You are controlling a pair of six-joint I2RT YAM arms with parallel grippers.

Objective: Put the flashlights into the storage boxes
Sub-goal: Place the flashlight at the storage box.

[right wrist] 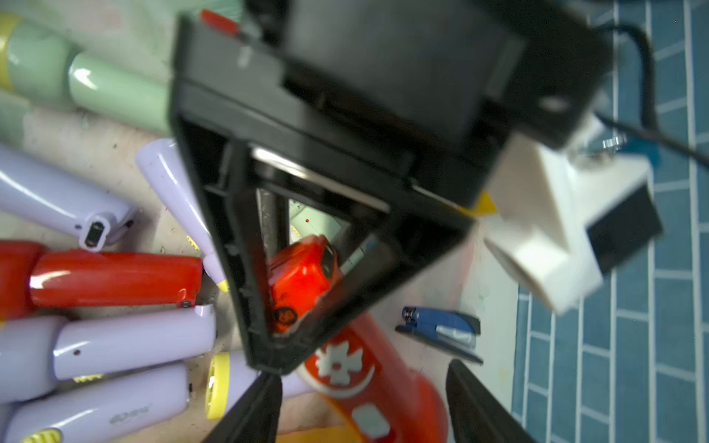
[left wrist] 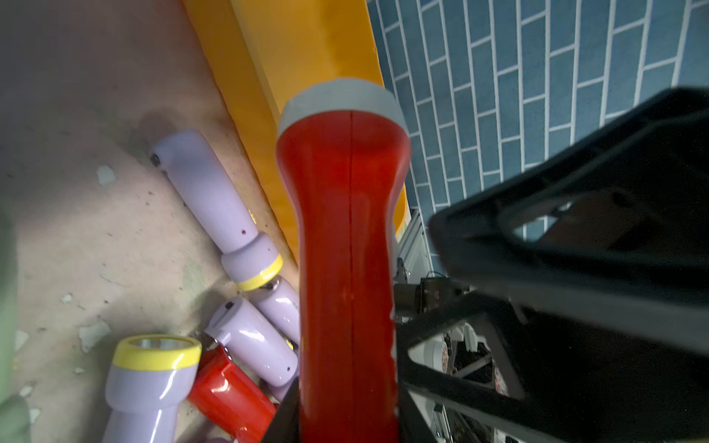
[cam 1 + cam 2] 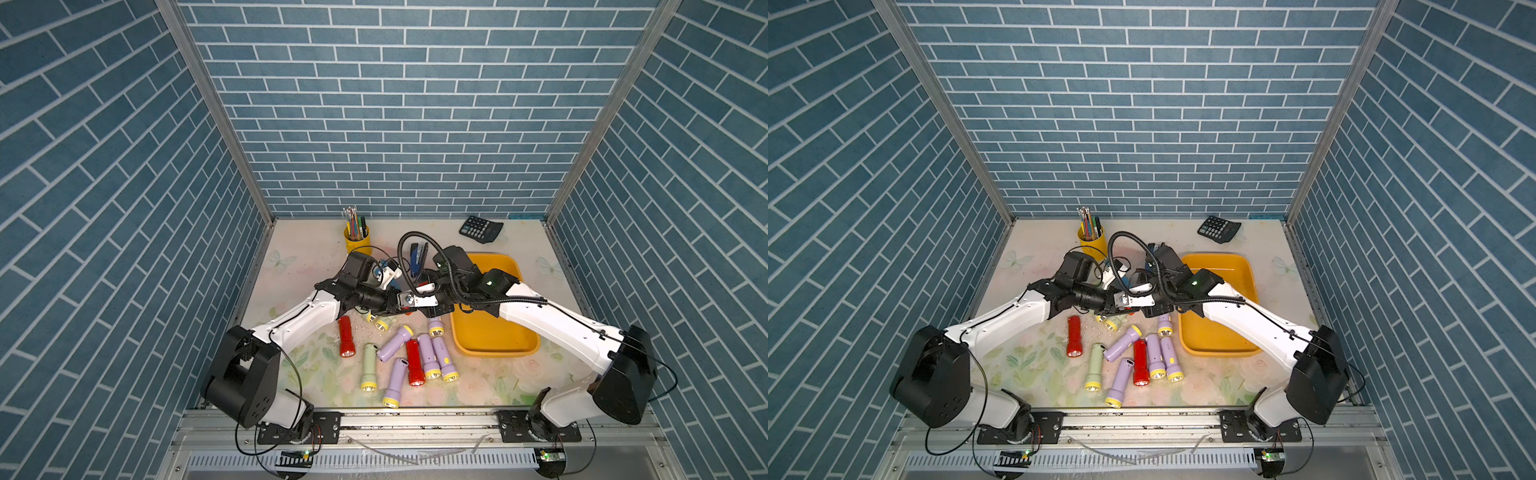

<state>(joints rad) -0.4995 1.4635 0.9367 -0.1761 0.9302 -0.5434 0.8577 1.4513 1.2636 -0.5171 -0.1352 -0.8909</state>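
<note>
The orange-yellow tray (image 3: 490, 338) lies on the table's (image 3: 316, 249) right (the right arm (image 3: 552, 324) crosses it). Just beside its edge the left gripper (image 2: 345, 418) clamps a red flashlight (image 2: 345, 230) off the table. The right gripper (image 1: 364, 406) flanks the same flashlight, jaws spread, seemingly clear of it. Other flashlights (image 3: 395, 343) lie loose beneath.

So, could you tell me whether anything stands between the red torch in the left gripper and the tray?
Yes: the right gripper, open around the red torch, sits between it and the tray, and the right arm reaches over the tray.
</note>
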